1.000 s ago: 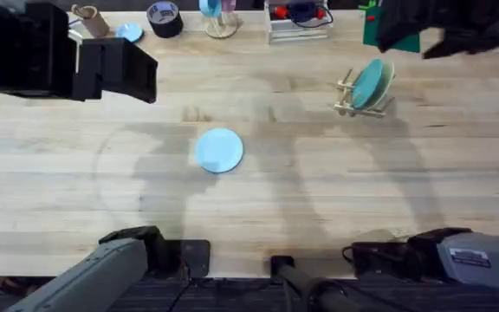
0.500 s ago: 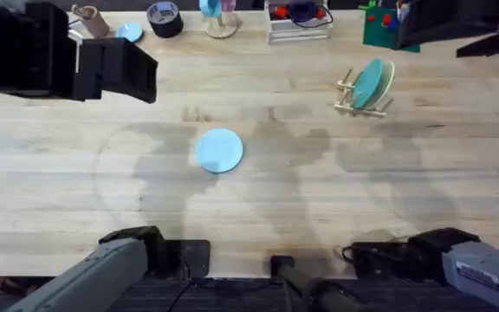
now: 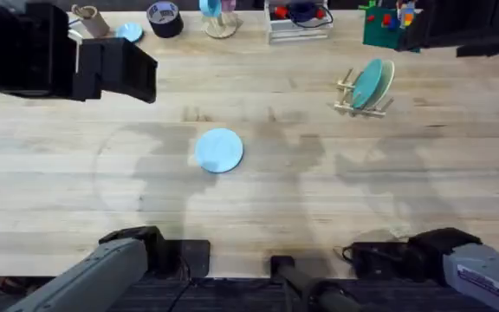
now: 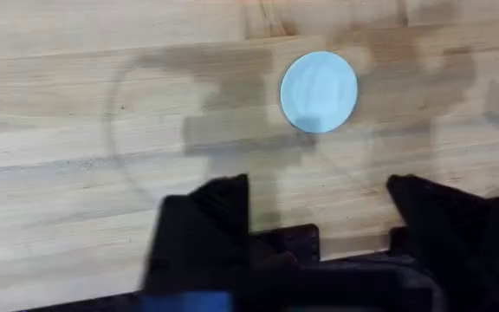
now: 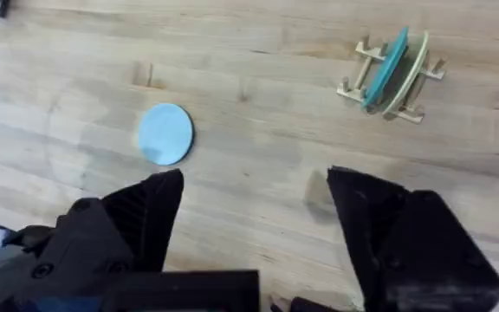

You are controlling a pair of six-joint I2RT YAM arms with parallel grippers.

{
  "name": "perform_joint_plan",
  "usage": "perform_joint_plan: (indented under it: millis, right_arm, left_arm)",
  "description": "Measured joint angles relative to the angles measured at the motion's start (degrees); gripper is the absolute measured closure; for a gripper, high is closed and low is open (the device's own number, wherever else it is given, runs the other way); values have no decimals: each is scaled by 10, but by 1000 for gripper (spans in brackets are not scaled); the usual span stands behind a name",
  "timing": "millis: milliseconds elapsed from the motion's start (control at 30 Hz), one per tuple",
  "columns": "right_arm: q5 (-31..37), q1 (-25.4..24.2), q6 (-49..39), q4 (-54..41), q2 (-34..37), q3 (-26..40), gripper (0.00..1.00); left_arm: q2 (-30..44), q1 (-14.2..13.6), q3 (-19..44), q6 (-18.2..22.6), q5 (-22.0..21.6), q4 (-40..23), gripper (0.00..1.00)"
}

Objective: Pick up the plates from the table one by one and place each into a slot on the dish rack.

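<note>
The pale sky blue plate (image 3: 219,150) lies flat on the table (image 3: 319,225), out in the open near the middle, with nothing touching it. Off to the right and farther back stands the dish rack (image 3: 362,95), a small wooden frame of thin pegs, and in it the teal plate (image 3: 368,82) stands on edge, leaning a little, with a cream plate (image 3: 385,80) tucked just behind it in the next slot.

Both arms are lifted well clear of the tabletop. The left arm hangs large and dark at the upper left of the overhead view; from its own wrist camera the left gripper (image 4: 319,217) is spread wide, its two black fingers (image 4: 210,217) standing far apart with bare wood between them, and the blue plate (image 4: 319,91) sits on the table beyond them. The right arm is a dark shape at the upper right corner of the overhead view — high up, past the rack. Its right gripper (image 5: 254,212) is likewise wide apart, holding nothing; in the right wrist view the blue plate (image 5: 165,133) lies flat beyond one finger, and the rack (image 5: 392,74) with the teal plate (image 5: 386,61) on edge in it stands well apart from it.

Along the far edge of the table sit odds and ends — a roll of black tape (image 3: 164,18) among them
</note>
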Motion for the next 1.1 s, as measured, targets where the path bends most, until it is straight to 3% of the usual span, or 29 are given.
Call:
perform_joint_plan:
  millis: [33, 200, 233, 500, 633, 767, 933, 1100]
  right_arm:
    - [0, 0, 0, 0, 0, 0, 8]
    - [-2, 0, 0, 0, 0, 0, 7]
    - [-2, 0, 0, 0, 0, 0, 7]
    - [-4, 0, 0, 0, 0, 0, 8]
    - [-4, 0, 0, 0, 0, 0, 7]
    - [-6, 0, 0, 0, 0, 0, 7]
    - [-6, 0, 0, 0, 0, 0, 8]
    - [-6, 0, -2, 0, 0, 0, 8]
  left_arm:
    - [0, 0, 0, 0, 0, 0, 124]
    - [0, 0, 0, 0, 10, 0, 901]
    - [0, 0, 0, 1, 15, 0, 940]
    - [0, 0, 0, 0, 27, 0, 959]
    - [0, 0, 0, -20, 34, 0, 958]
    - [0, 0, -11, -20, 69, 3, 957]
    - [1, 0, -105, -11, 112, 58, 958]
    - [8, 0, -222, -9, 154, 156, 958]
